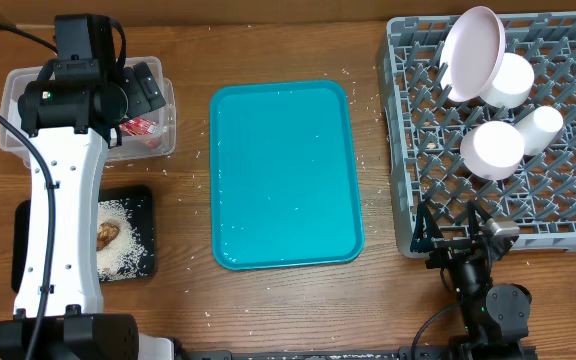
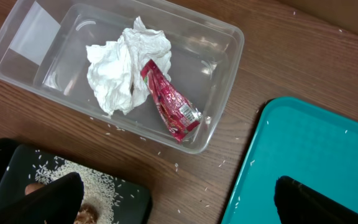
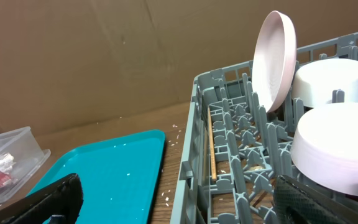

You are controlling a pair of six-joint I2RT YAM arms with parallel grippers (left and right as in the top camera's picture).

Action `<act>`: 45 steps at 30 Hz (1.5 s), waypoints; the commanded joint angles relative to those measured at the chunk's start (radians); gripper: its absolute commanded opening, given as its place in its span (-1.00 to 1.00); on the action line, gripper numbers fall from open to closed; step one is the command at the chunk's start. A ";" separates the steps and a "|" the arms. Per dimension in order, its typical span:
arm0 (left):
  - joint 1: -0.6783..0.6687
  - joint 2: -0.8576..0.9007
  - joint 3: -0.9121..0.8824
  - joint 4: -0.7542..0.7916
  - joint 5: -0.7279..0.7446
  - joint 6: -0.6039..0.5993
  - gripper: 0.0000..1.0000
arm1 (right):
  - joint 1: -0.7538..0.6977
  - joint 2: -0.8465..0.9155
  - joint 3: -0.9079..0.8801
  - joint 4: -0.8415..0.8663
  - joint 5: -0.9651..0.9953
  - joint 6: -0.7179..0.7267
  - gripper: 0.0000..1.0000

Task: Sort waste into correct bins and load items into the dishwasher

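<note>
A crumpled white napkin (image 2: 120, 68) and a red foil wrapper (image 2: 169, 102) lie in the clear tub (image 2: 227, 59). A brown food lump (image 1: 108, 233) sits in rice on the black tray (image 1: 140, 200). My left gripper (image 2: 179, 205) hangs open and holds nothing, above the clear tub. In the grey dish rack (image 1: 408, 120), a pale pink dish (image 3: 274, 59) stands on edge. Beside it are two upturned bowls (image 1: 508, 80) (image 1: 492, 148) and a white cup (image 1: 540, 128). My right gripper (image 3: 182, 202) is open at the rack's front-left corner, holding nothing.
The teal tray (image 1: 283, 170) lies between the bins and the rack, bare but for scattered rice grains. Rice also dots the wood around it. A thin tan stick (image 3: 211, 146) lies inside the rack's left row. A cardboard wall stands behind the table.
</note>
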 commanded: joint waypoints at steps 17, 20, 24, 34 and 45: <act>0.000 -0.005 0.014 0.000 0.003 -0.009 1.00 | -0.001 -0.009 -0.010 0.006 0.012 -0.007 1.00; 0.000 -0.005 0.014 0.000 0.003 -0.009 1.00 | -0.001 -0.009 -0.010 0.006 0.012 -0.006 1.00; 0.000 -0.003 0.014 -0.101 0.039 -0.003 1.00 | -0.001 -0.009 -0.010 0.006 0.012 -0.007 1.00; -0.008 -0.130 -0.113 -0.178 0.092 0.152 1.00 | -0.001 -0.009 -0.010 0.006 0.012 -0.006 1.00; -0.011 -0.606 -0.868 0.444 0.340 0.564 1.00 | -0.001 -0.009 -0.010 0.006 0.012 -0.006 1.00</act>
